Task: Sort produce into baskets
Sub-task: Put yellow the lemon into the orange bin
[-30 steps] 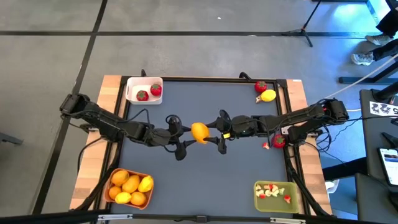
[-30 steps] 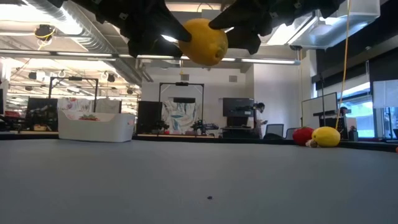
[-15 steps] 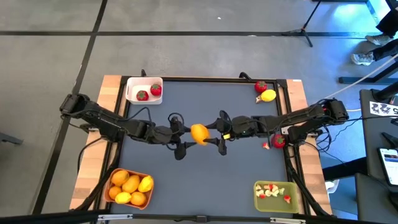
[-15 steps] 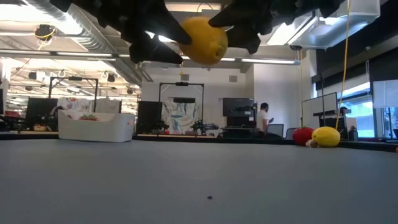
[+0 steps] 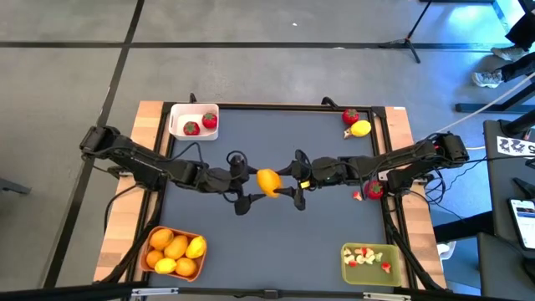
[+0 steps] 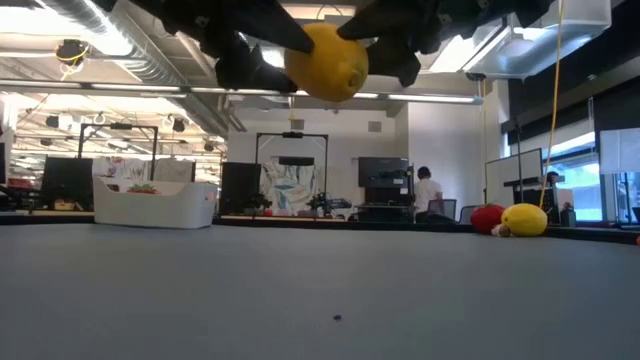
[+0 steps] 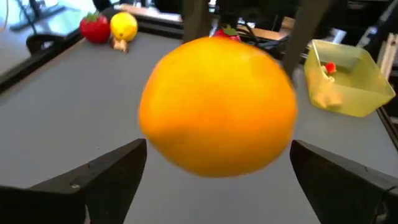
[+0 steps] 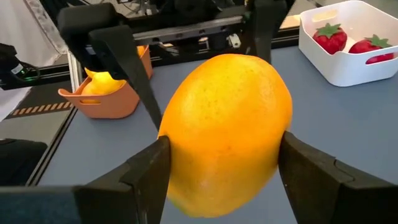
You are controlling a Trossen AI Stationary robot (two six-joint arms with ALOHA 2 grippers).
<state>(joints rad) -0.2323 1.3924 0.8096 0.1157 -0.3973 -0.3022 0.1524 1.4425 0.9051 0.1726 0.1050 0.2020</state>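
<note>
Let go with left gripper [image 5: 243, 184], now spread wide; squeezed by right gripper [image 8: 217, 168] only: round, bumpy orange-yellow orange [image 5: 267, 181].

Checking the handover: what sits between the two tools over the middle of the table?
In the high view, only the orange sits between the left tool and the right tool, held above the table.

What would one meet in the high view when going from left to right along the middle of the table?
Left gripper, open → orange citrus fruit held above the table → right gripper, closed on the fruit → strawberry near the table's right edge.
</note>
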